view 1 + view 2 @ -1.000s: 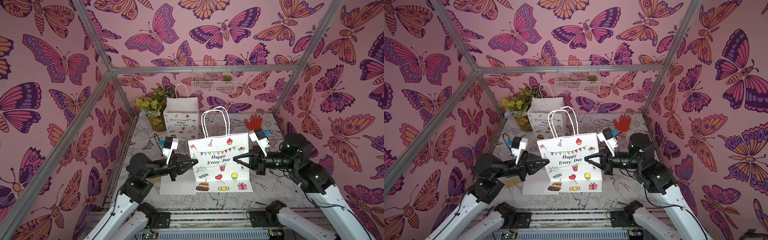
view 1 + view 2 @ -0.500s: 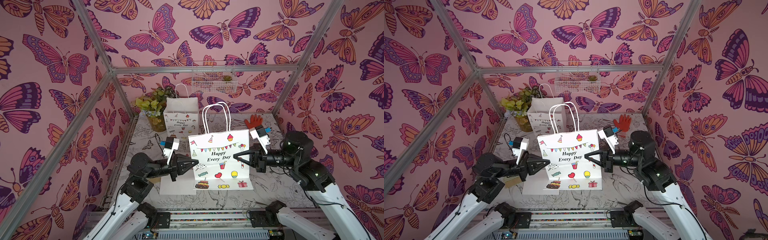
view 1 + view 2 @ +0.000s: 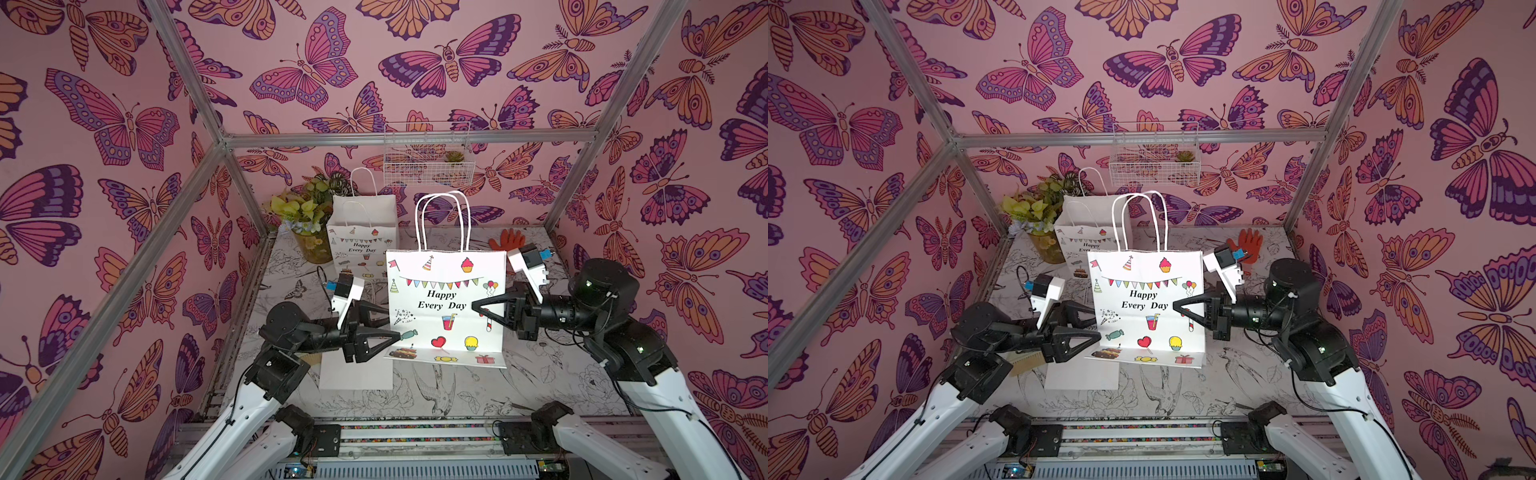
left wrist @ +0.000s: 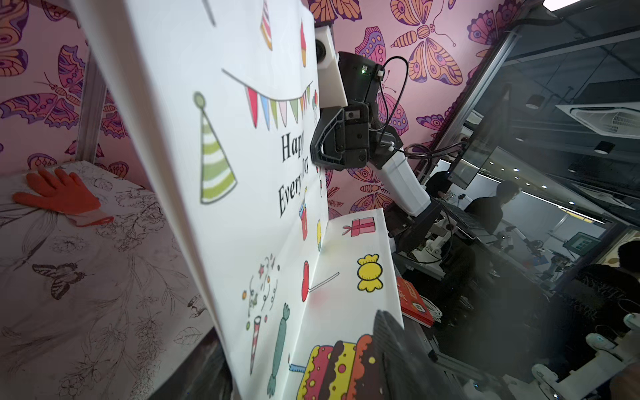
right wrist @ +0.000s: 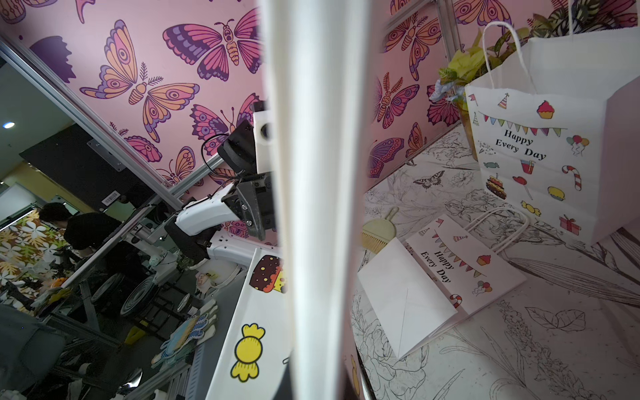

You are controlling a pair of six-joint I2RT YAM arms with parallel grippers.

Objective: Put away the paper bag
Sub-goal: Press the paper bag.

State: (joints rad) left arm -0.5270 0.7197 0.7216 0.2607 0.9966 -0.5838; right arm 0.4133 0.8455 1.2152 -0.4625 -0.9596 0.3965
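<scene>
Paper bag (image 3: 444, 291) upright, right jaws clamped on its side edge, left jaws apart at its opposite lower corner

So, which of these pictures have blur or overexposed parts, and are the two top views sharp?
Right wrist view: the held paper bag is a washed-out, blurred white band, while the flat paper bag behind is sharp. Left wrist view: the held bag's near print is soft and a dark finger near the lens is smeared. Both top views: even light, crisp lettering on the bag.
</scene>
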